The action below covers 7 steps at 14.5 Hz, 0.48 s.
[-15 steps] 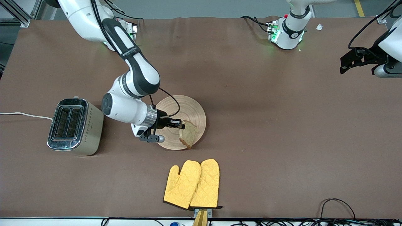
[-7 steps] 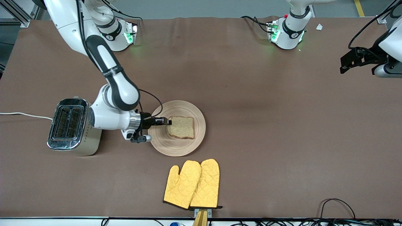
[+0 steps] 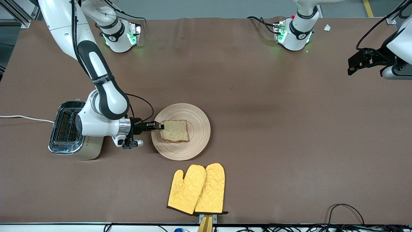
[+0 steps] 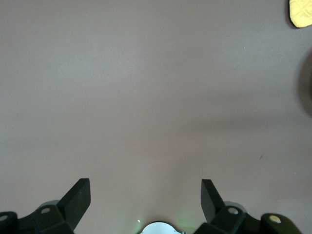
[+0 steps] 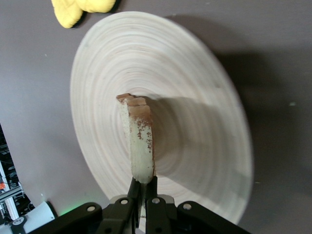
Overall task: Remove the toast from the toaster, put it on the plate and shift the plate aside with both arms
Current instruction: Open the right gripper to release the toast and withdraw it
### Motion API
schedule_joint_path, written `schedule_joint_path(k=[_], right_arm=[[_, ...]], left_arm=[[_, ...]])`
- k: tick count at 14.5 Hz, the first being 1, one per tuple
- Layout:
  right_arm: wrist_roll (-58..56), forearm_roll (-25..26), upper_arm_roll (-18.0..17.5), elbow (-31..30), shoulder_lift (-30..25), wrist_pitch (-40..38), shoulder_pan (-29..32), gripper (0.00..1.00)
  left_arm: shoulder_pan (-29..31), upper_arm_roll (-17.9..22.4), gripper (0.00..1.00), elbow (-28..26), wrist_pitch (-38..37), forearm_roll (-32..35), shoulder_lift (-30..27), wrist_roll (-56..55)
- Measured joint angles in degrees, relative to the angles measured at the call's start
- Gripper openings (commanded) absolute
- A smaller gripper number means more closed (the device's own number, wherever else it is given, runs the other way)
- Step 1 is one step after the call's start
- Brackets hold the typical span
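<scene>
The toast [image 3: 174, 130] lies flat over the middle of the round beige plate [image 3: 196, 141]. My right gripper [image 3: 158, 126] is shut on the toast's edge toward the right arm's end of the table, just over the plate's rim. In the right wrist view the toast [image 5: 139, 141] shows edge-on, pinched at its end in the gripper [image 5: 144, 184], with the plate [image 5: 195, 73] beneath. My left gripper [image 3: 352, 66] waits open and empty over bare table at the left arm's end; the left wrist view shows it [image 4: 145, 195] spread wide over brown cloth.
A silver toaster [image 3: 75, 129] stands beside the right arm's wrist, toward the right arm's end from the plate. A pair of yellow oven mitts [image 3: 198, 188] lies nearer the front camera than the plate. A white cord [image 3: 22, 117] runs from the toaster.
The right gripper has drawn back toward the toaster with the toast. The toast went from tilted on edge at the plate's rim to flat over its middle. The left arm has not moved.
</scene>
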State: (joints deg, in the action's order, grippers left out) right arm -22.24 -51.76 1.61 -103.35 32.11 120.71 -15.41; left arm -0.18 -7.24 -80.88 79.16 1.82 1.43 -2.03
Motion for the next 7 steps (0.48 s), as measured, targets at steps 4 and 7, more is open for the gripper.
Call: schedule_joint_path(k=[4,7], right_arm=[[-0.8,0.0,3.2,-0.5,0.5,-1.0,-0.1,1.00],[-1.4,1.4,7.2,-0.2,0.4,-5.2,-0.3,1.00]], left_arm=[[0.4,0.2,1.00,0.0,-0.1,0.0,0.0,0.0],[0.6,0.3,1.00,0.0,-0.3,0.0,0.0,0.0]])
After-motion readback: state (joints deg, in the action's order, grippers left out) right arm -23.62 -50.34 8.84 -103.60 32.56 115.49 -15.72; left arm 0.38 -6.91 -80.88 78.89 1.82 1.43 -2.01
